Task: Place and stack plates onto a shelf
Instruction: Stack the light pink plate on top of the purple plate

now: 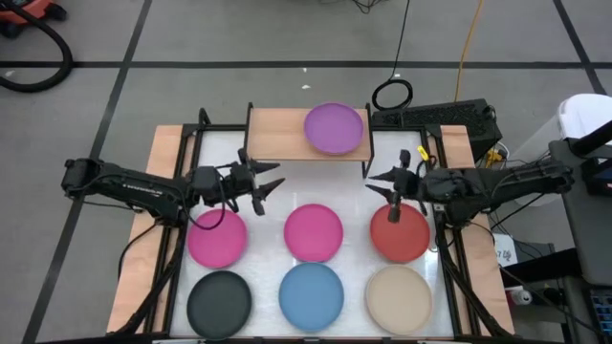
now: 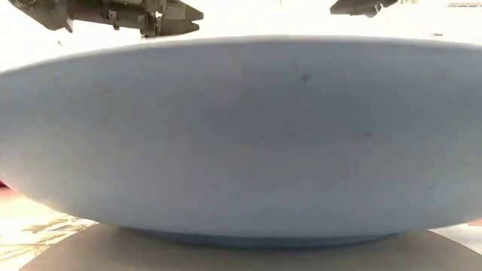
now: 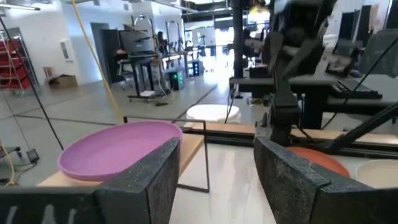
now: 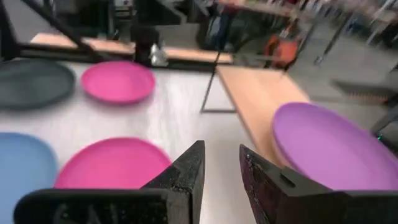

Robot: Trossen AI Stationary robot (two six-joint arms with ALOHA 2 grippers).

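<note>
The purple plate (image 1: 334, 127) lies flat on the right half of the shelf (image 1: 277, 134), its rim close to the shelf's front and right edges; the left half of the board is bare wood. Just in front of the shelf a strip of white table (image 1: 316, 186) runs open between my two grippers.

My left gripper (image 1: 269, 185) hovers off the shelf's front left corner, fingers spread apart and holding nothing. My right gripper (image 1: 380, 183) hovers off the shelf's front right corner, fingers parted and empty, above the far rim of the red plate (image 1: 400, 235).

Farther from the shelf sit two rows, each plate apart from its neighbours: a magenta plate (image 1: 217, 238), a second magenta plate (image 1: 314, 232) and the red one; then the black plate (image 1: 219, 301), blue plate (image 1: 311, 295) and beige plate (image 1: 398, 299) along the table's near edge.
</note>
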